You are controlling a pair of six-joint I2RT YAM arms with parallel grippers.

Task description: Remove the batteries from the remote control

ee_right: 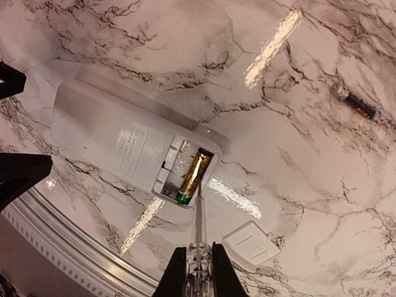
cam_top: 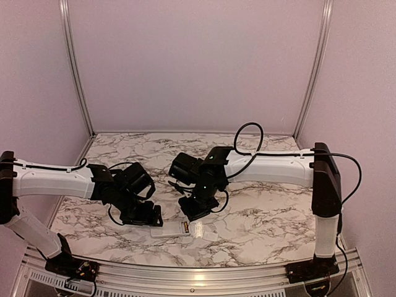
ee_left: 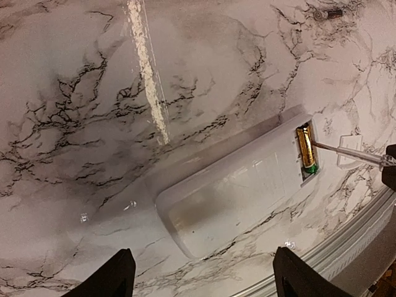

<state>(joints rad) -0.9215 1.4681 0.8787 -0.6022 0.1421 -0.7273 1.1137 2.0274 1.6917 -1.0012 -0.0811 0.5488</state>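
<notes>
The white remote control [ee_left: 235,192] lies face down near the table's front edge, also in the right wrist view [ee_right: 111,139] and top view [cam_top: 168,232]. One gold battery with a green end [ee_right: 195,175] lies in its open recess [ee_left: 305,148]; the slot beside it is empty. A second, dark battery [ee_right: 354,102] lies loose on the marble farther back [ee_left: 328,13]. My right gripper [ee_right: 198,272] is shut on a slim clear-handled tool [ee_right: 199,235], whose tip rests at the seated battery's side. My left gripper [ee_left: 201,278] is open, its fingers straddling the remote's other end without touching it.
The small white battery cover [ee_right: 250,246] lies on the marble just right of the remote and shows in the top view [cam_top: 202,230]. The metal rail of the table's front edge [ee_right: 74,260] runs close by the remote. The left gripper's dark fingers [ee_right: 18,176] show beside the remote.
</notes>
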